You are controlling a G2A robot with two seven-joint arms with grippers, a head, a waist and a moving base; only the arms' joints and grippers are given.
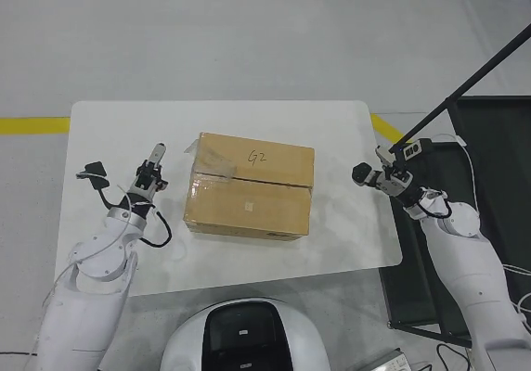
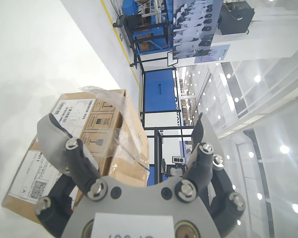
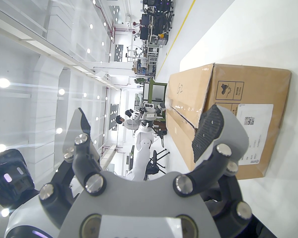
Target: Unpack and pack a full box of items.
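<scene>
Both pincers are hanging loose here, nothing gripped. The left pincer (image 1: 158, 153) has its fingers spread wide in its own wrist view (image 2: 124, 125), with air between them. Same deal with the right pincer (image 1: 364, 173): fingers parted, holding nothing (image 3: 146, 117).

The cardboard box (image 1: 250, 185) sits on the white table (image 1: 117, 130), right between the two pincers. Its top flaps are folded down, with a seam running lengthwise along the top and a handwritten mark on the far flap. The left pincer is near the box's end on its side but not touching, with its fingertips aimed past the far corner. A strip of crinkled clear tape (image 2: 119, 115) has peeled up at that corner and sticks out loose toward the left pincer. There's a white shipping label (image 2: 72, 110) on the end of the box facing that pincer.

The right pincer is a bit further off from the opposite end, over by the table's edge. That end carries another label (image 3: 253, 134). Behind the right pincer, off the table, stands a black metal rack (image 1: 507, 185).
</scene>
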